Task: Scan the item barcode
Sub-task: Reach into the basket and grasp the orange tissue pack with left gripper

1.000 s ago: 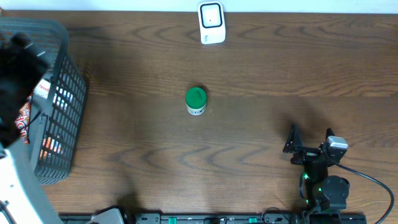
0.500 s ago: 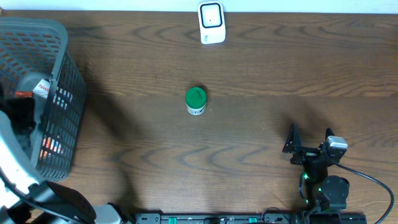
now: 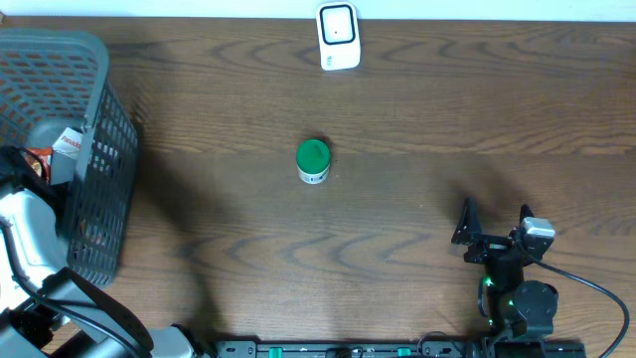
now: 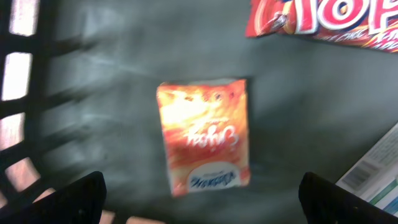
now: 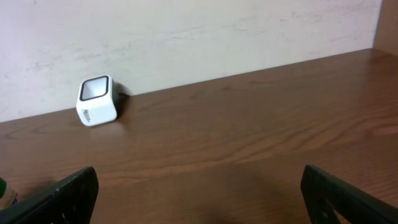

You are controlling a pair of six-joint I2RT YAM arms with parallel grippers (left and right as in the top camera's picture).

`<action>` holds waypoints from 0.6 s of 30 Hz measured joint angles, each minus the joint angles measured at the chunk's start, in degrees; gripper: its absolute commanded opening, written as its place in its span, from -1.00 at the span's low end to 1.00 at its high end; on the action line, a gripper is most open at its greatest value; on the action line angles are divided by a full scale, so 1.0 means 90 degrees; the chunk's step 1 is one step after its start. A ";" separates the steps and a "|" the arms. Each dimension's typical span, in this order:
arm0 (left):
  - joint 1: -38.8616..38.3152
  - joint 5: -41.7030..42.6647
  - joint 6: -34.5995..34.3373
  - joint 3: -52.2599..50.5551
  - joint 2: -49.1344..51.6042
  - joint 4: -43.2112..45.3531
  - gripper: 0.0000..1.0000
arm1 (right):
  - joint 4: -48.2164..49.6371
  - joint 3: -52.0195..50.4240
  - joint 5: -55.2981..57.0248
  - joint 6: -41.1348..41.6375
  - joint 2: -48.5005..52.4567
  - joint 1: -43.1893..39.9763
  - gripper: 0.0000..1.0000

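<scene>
In the left wrist view an orange snack packet point(image 4: 204, 134) lies flat on the dark floor of the basket point(image 3: 94, 169). My left gripper point(image 4: 205, 208) hangs open just above it, with a fingertip on either side. A red packet point(image 4: 323, 18) and a white-and-blue pack point(image 4: 376, 171) lie close by in the basket. The white barcode scanner point(image 3: 338, 37) stands at the table's far edge and also shows in the right wrist view point(image 5: 96, 99). My right gripper point(image 3: 494, 224) rests open and empty at the near right, facing the scanner.
A small jar with a green lid point(image 3: 313, 161) stands mid-table between the basket and the right arm. The basket's grey mesh walls enclose the left gripper. A pale wall rises behind the scanner.
My left arm has swung down from above the basket's far left and now reaches into the basket near its front. The right arm has not moved.
</scene>
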 measured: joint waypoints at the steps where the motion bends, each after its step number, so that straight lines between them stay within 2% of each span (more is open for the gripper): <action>1: -0.0002 -0.0010 -0.0007 -0.0041 0.0002 0.0107 0.97 | 0.0000 0.0000 0.0000 0.0000 0.0000 0.0000 0.99; 6: -0.0002 -0.0068 -0.0029 -0.0090 0.0121 0.0454 0.97 | 0.0000 0.0000 0.0000 0.0000 0.0000 0.0000 0.98; 17: -0.0007 -0.0097 -0.0029 -0.0083 0.1246 0.0656 0.97 | 0.0000 0.0000 0.0000 0.0000 0.0000 0.0000 0.99; 18: -0.0007 -0.0104 -0.0029 -0.0080 0.1246 0.0665 0.82 | 0.0000 0.0000 0.0000 0.0000 0.0000 0.0000 0.99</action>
